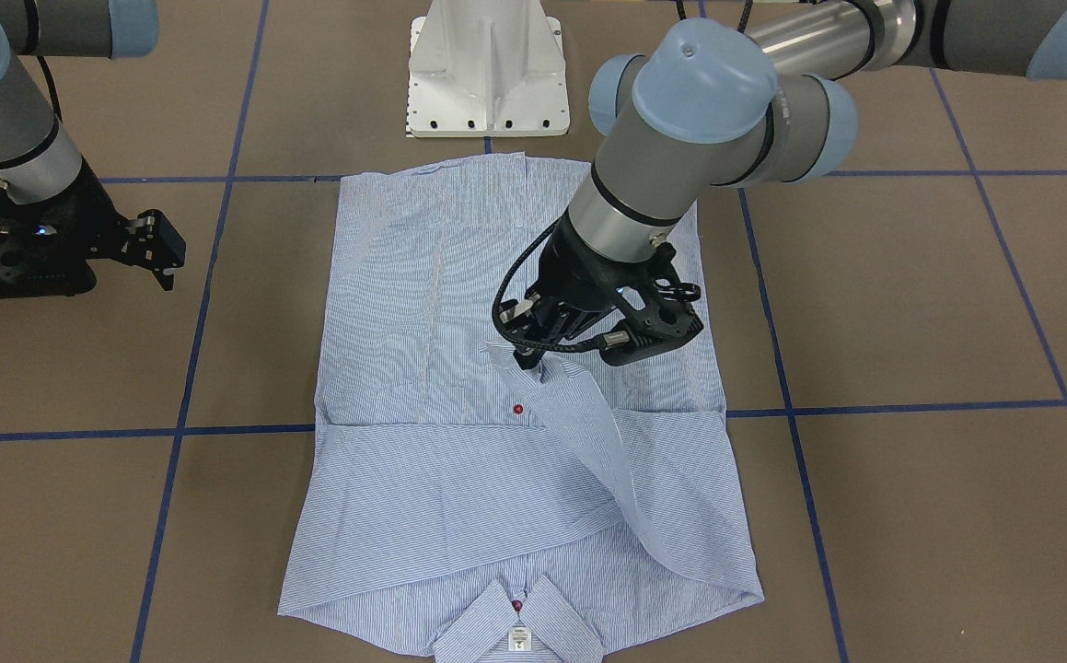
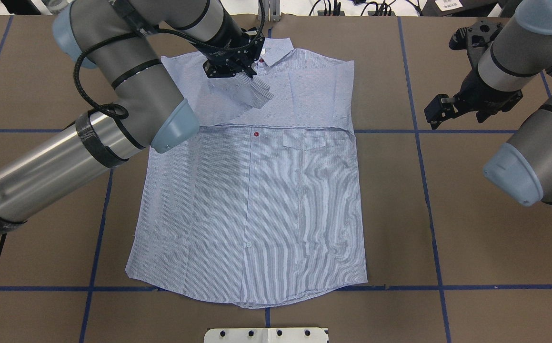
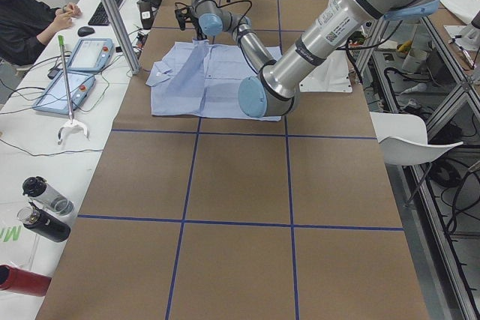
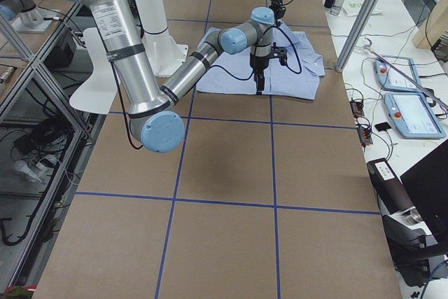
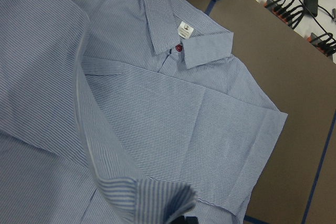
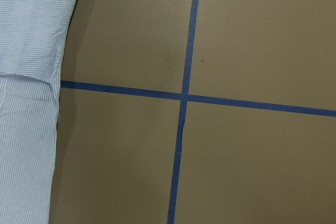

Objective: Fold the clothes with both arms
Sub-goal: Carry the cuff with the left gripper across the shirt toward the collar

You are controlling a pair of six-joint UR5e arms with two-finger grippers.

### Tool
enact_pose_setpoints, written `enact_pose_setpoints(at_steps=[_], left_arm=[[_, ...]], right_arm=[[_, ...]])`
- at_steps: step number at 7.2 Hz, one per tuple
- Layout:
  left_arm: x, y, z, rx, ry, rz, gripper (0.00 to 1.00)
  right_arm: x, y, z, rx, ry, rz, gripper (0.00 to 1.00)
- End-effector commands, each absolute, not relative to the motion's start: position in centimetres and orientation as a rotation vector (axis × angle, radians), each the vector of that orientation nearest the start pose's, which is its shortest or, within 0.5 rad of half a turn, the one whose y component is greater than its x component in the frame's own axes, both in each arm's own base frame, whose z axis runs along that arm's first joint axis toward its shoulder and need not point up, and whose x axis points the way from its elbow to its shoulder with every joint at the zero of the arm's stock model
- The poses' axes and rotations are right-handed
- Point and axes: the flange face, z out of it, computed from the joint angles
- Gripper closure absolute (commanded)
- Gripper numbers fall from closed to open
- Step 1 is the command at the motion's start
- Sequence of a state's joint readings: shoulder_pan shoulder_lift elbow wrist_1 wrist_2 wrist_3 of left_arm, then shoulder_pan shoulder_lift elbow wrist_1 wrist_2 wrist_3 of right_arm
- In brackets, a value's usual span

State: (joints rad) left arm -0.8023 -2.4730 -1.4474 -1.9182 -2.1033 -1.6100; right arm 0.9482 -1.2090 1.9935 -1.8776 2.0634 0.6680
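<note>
The light blue striped shirt (image 1: 423, 322) lies flat on the brown table, button side up, with its collar (image 1: 515, 617) at the edge far from the robot. One sleeve is laid flat across the chest. My left gripper (image 1: 528, 354) is shut on the cuff of the other sleeve (image 1: 588, 424) and holds it raised over the chest, near the collar (image 2: 276, 50). The left wrist view shows the bunched cuff (image 5: 152, 198) just in front of the fingers. My right gripper (image 1: 165, 249) hangs open and empty above bare table beside the shirt (image 6: 26, 51).
The white pedestal base (image 1: 487, 69) stands just behind the shirt's hem. Blue tape lines (image 6: 184, 98) cross the brown table. A side bench holds tablets (image 3: 90, 54) and bottles (image 3: 45, 215), and a person (image 3: 22, 13) sits there.
</note>
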Motion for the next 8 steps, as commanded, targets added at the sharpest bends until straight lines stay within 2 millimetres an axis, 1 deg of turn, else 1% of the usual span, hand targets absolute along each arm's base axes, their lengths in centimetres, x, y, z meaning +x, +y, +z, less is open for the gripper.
enact_pose_setpoints(at_steps=[1,2,3,4,5,6,7,8], left_arm=[[49.4,-57.3,10.9,-0.028,1.25,-0.374,1.0],[51.6,-57.7,11.8,-0.001,1.248,-0.38,1.0],[52.9,-58.3,12.8,0.011,1.259,-0.376,1.0],[53.8,-58.6,13.4,0.015,1.271,-0.368,1.0],[54.9,-58.9,12.2,0.044,1.309,-0.352,1.0],[58.3,-58.5,12.1,0.085,1.325,-0.354,1.0],[59.5,-58.2,12.6,0.12,1.329,-0.367,1.0],[59.6,-58.0,12.4,0.122,1.335,-0.361,1.0]], right_arm=[[-25.4,-50.3,31.5,0.079,-0.669,-0.067,0.0],[-25.4,-50.2,31.6,0.075,-0.671,-0.065,0.0],[-25.4,-50.2,31.4,0.075,-0.675,-0.064,0.0],[-25.4,-50.2,31.5,0.076,-0.674,-0.064,0.0],[-25.4,-50.2,31.6,0.073,-0.672,-0.063,0.0],[-25.4,-50.2,31.3,0.078,-0.675,-0.063,0.0],[-25.4,-50.2,31.3,0.077,-0.676,-0.06,0.0],[-25.4,-50.2,31.3,0.077,-0.676,-0.06,0.0]])
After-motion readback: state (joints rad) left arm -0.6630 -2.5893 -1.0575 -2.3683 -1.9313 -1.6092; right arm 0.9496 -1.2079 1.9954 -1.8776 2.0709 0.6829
